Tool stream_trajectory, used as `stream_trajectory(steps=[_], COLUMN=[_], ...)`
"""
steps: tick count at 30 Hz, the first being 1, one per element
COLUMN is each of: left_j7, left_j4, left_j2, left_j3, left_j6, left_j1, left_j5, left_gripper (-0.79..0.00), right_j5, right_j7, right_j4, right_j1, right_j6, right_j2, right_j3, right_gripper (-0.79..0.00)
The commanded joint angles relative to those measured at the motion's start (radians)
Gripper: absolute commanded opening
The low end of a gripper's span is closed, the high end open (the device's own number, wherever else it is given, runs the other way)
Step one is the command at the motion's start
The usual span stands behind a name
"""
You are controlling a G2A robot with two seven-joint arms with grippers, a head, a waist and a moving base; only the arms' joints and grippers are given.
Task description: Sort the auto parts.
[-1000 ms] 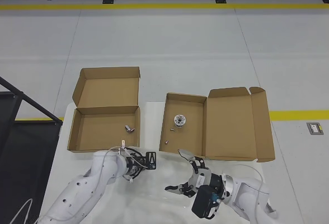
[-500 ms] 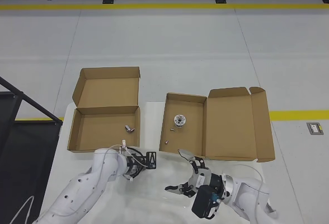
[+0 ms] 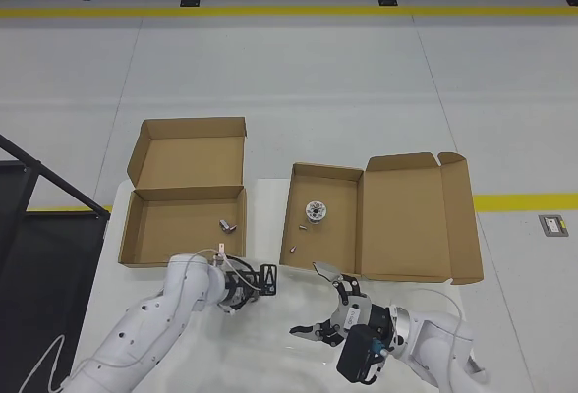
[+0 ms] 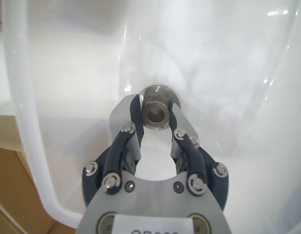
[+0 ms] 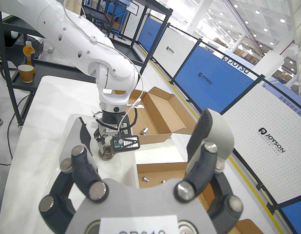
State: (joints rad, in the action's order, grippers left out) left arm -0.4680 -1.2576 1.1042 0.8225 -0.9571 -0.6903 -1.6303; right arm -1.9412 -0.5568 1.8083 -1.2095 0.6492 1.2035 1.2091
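- Gripping a metal bushing, the left gripper has both pads pressed against the part's narrow collar, one on each side.
- The bushing stands upright in the white tray. Its bore runs along the gripper's own line of approach, and its wide flange faces the tray floor (whether the flange rests on the floor or hangs just off it, I cannot tell).
- With the axis upright and the hold on the collar, a straight lift looks like the likely way out of the tray, with no need to turn the part first.
- From above, the left gripper sits by the tray's far edge, between the two cardboard boxes. It is just beside the near right corner of the left box, and the right box is a little farther off on its other side.
- Both boxes lie beyond the tray, away from the robot, so the carry should go up and forward, then to one side or the other.
- The left box holds one small metal piece. The right box holds a round ring-shaped part and a few small bolts.
- Which box suits the bushing is a guess; the ring-shaped part seems its closer kin.
- The right gripper hangs over the tray's right side with its fingers spread wide and nothing between them.
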Motion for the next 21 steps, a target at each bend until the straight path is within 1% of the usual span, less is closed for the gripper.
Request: stream_trajectory(steps=[1,4,6,11,21], left_j7=[0.006,0.012,0.013,0.013,0.014], left_j4=[0.004,0.005,0.005,0.008,0.022], left_j2=[0.001,0.001,0.001,0.004,0.013], left_j3=[-0.001,-0.002,-0.003,-0.009,-0.025], left_j6=[-0.012,-0.028,-0.037,-0.030,-0.017], left_j1=[0.002,0.003,0.004,0.003,0.011], left_j5=[0.003,0.002,-0.001,-0.008,-0.020], left_gripper=[-0.591,-0.600,-0.588,-0.529,-0.579], right_j5=[0.000,0.000,0.000,0.000,0.000], right_j7=[0.000,0.000,0.000,0.000,0.000], right_j4=[0.000,0.000,0.000,0.000,0.000], right_j1=[0.000,0.000,0.000,0.000,0.000], right_j6=[0.000,0.000,0.000,0.000,0.000], right_j2=[0.000,0.000,0.000,0.000,0.000], right_j3=[0.000,0.000,0.000,0.000,0.000], right_gripper=[0.000,0.000,0.000,0.000,0.000])
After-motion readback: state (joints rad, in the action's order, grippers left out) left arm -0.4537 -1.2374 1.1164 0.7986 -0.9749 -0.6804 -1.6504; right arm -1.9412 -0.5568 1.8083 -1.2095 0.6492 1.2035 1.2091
